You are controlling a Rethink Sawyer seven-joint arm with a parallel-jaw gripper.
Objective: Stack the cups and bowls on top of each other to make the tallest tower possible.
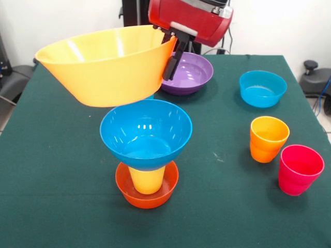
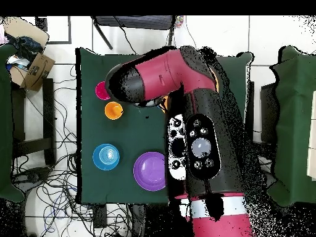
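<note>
1. The pincer is closed on the rim of the large light orange bowl, holding it tilted in the air.
2. Below it stands the tower: blue bowl on yellow cup in red-orange bowl.
3. Purple bowl sits just behind the pincer.

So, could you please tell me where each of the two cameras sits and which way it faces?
Front view: across the table from the robot, facing it; the gripper comes down from the top, clamped on the rim of the light orange bowl above the tower.
Overhead view: above the table, looking straight down, base at the bottom; the arm covers the tower.
Shared: purple bowl, small teal-blue bowl, orange cup.
</note>
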